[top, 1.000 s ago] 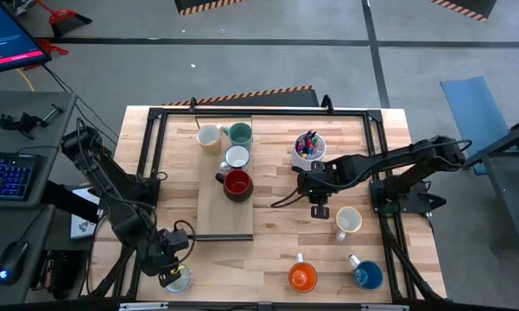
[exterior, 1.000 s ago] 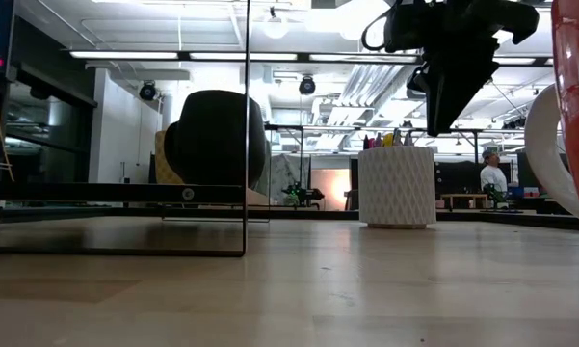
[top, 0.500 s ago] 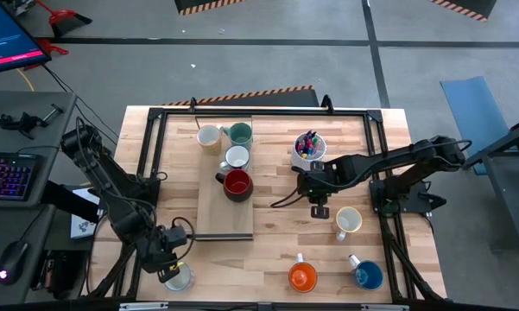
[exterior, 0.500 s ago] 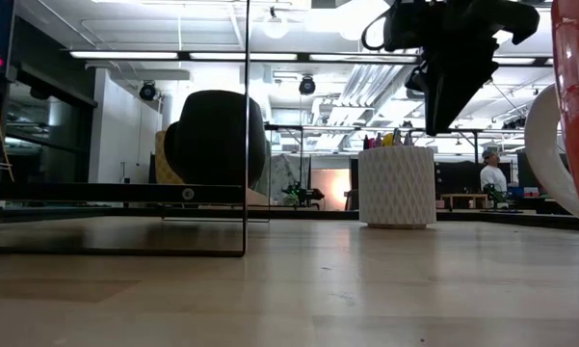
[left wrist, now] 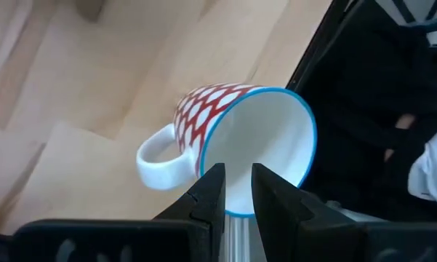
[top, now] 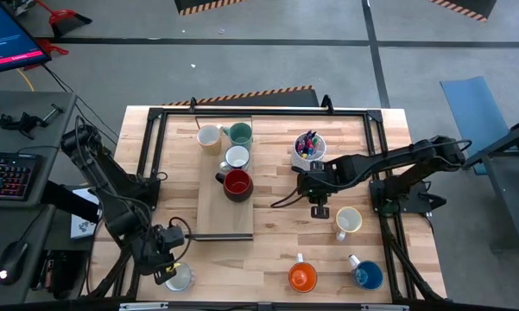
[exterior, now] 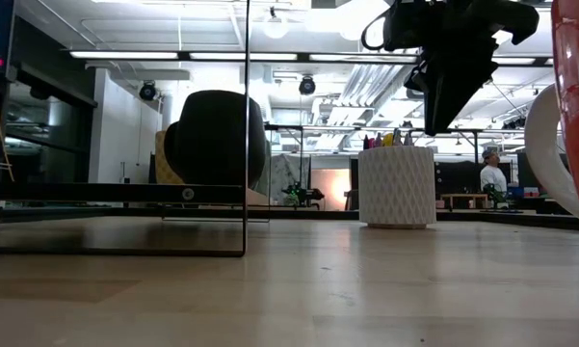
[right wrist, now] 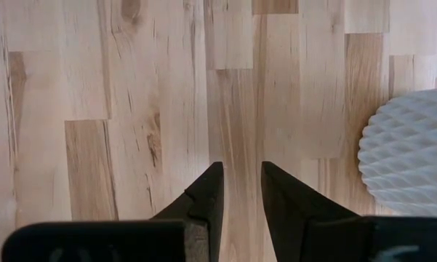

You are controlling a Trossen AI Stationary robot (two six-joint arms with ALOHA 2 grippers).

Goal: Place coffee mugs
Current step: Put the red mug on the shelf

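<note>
From above, the wooden table [top: 268, 242] fills the middle of the picture. A lighter wooden board [top: 224, 216] lies on its left half. At the top end of the board four mugs stand close together: a cream mug [top: 209, 136], a teal green mug [top: 240, 133], a white mug [top: 237, 157] and a dark red mug [top: 237, 183]. Right of them stands a white cup of coloured pens [top: 308, 148]. The right gripper [top: 318, 210] hangs over bare wood in the middle right. Just right of it stands a cream mug. Near the bottom edge are an orange mug [top: 302, 276] and a blue mug [top: 367, 275]. The left gripper [top: 168, 269] is at the bottom left corner of the table, over a mug with a blue rim [top: 180, 278].

From table height, the right gripper [exterior: 441, 120] hangs dark at the upper right, above the table. The white pen cup [exterior: 396, 186] stands below it, farther back. A big dark mug [exterior: 215, 140] sits left of the middle. A red-orange mug [exterior: 576, 106] fills the right edge. A person [exterior: 491, 173] stands far off in the room.

The left wrist camera shows a tilted mug with red checks and a blue rim [left wrist: 236, 145]. The left claw [left wrist: 238, 191] is over its rim, its fingers a little apart, not gripping it.

The right wrist camera shows the right claw [right wrist: 241, 188] with its fingers a little apart over bare wood, holding nothing. The pen cup [right wrist: 411, 153] is at the right edge.
</note>
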